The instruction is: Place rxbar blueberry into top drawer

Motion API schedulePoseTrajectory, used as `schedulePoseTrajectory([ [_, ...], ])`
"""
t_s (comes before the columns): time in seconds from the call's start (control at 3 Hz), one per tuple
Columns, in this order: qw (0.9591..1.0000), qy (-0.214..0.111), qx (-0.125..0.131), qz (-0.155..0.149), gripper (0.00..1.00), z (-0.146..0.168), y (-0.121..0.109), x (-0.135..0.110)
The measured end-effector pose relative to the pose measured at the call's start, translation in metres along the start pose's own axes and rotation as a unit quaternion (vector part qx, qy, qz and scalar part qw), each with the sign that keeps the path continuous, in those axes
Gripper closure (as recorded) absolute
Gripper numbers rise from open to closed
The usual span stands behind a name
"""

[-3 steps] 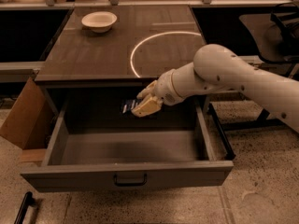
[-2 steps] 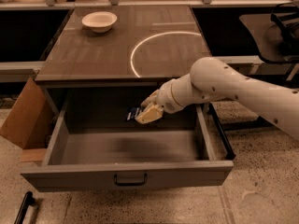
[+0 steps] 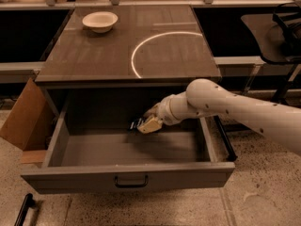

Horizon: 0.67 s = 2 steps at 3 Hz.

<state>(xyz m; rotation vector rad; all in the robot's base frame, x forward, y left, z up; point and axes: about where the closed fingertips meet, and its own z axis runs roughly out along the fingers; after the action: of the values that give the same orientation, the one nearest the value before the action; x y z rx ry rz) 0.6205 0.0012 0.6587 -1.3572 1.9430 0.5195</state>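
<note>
The top drawer (image 3: pixel 127 177) is pulled fully open below the dark counter, its grey front panel and small dark handle (image 3: pixel 131 181) facing me. My white arm reaches in from the right. My gripper (image 3: pixel 142 124) is inside the drawer space near the back, low above the drawer floor. It is shut on the rxbar blueberry (image 3: pixel 136 124), whose dark end sticks out to the left of the cream fingers (image 3: pixel 150 125).
A cream bowl (image 3: pixel 99 21) sits on the counter's far left. A white circle (image 3: pixel 167 53) is marked on the counter top. A cardboard box flap (image 3: pixel 23 119) leans at the drawer's left. A dark chair (image 3: pixel 277 32) stands at the far right.
My gripper with the bar has moved lower and a little further into the drawer, from just under the counter's edge down towards the drawer floor.
</note>
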Motion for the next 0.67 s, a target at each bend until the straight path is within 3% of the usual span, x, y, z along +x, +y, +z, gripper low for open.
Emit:
schedulePoseTrajectory([
  [0.33,1.0,-0.001,0.002,0.0,1.0,0.0012,-0.0009,0.0],
  [0.67,1.0,-0.001,0.0,0.0,0.84,0.0029,0.0004,-0.0003],
])
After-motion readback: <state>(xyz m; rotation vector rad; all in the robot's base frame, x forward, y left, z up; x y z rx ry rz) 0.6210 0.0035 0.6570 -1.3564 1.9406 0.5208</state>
